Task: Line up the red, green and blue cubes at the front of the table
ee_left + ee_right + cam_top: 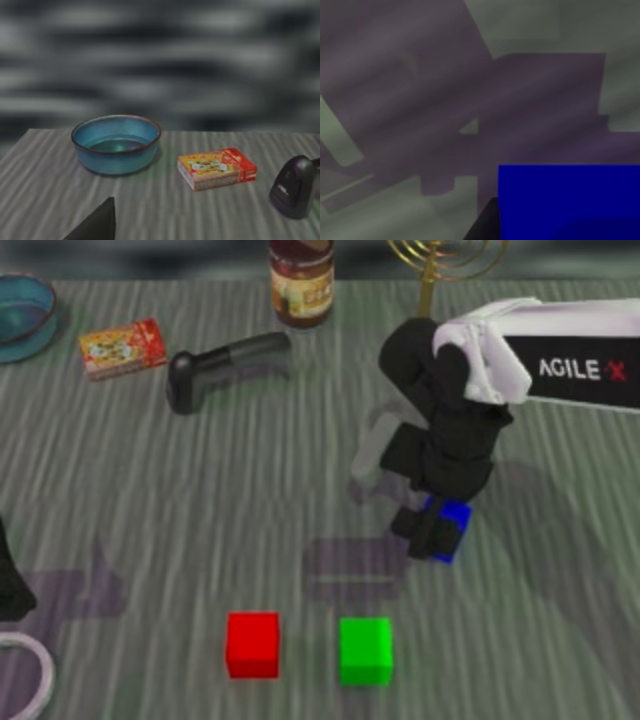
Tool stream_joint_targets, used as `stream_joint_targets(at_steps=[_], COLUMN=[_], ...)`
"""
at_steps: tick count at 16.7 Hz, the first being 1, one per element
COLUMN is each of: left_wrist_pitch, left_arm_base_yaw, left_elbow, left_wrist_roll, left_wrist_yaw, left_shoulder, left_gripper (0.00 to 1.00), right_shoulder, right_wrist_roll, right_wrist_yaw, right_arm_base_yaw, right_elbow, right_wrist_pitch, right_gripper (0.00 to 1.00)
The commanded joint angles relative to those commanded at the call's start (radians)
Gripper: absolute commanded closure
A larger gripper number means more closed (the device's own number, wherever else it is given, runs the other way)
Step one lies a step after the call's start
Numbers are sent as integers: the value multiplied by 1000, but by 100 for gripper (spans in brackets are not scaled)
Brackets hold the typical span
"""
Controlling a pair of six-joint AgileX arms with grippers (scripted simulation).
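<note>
Your tabletop (pixel 200 510) is a wide grey-green surface with streaked wood grain, and it carries the following. Front row: a red cube (pixel 252 643) and a green cube (pixel 365 649), side by side with a gap between them, both resting flat near the front edge. Blue cube (pixel 452 528): you find it to the right of and behind the green cube, clamped between the fingers of your right hand (pixel 432 528); that hand hangs from the right arm, which reaches in from the top view's right side. The right wrist view shows the same blue cube (pixel 570 202) filling one corner, with the arm's shadow lying across the tabletop beyond it; from these views you cannot tell whether the cube touches the surface or hangs just above it. Back row, left to right in the top view: a blue bowl (pixel 22 312) at the far left corner, a flat red-orange printed box (pixel 122 347) beside it, a dark handheld barcode scanner (pixel 225 368) lying on its side, a jar with a printed label (pixel 301 282), and a gold wire stand (pixel 440 262). Your left arm is parked at the left edge; only a dark sliver of its hand (pixel 97 227) shows in the left wrist view, so you cannot tell its state.
</note>
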Motion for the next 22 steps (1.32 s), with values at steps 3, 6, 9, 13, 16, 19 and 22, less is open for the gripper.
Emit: stream_joint_targets(at_steps=[3,6,9,13,16,19,22], left_wrist_pitch=[0,0,0,0,0,0,0], left_arm_base_yaw=[0,0,0,0,0,0,0], left_elbow=[0,0,0,0,0,0,0], left_wrist_roll=[0,0,0,0,0,0,0], left_wrist_yaw=[0,0,0,0,0,0,0], left_shoulder=[0,0,0,0,0,0,0], left_gripper=[0,0,0,0,0,0,0], right_shoulder=[0,-37,-65,-109,-113,-125,-214], right_wrist_roll=[0,11,8,8,9,2,-49], right_wrist_yaw=[0,-14,-15,-14,-14,-15,-17], right_arm_base_yaw=[0,3,8,12,12,15,66], right_elbow=[0,20,81,158,163,145,46], right_wrist_pitch=[0,-34,-129,-249,-255,-249,-232], right_gripper=[100,100,100,100,100,100,100])
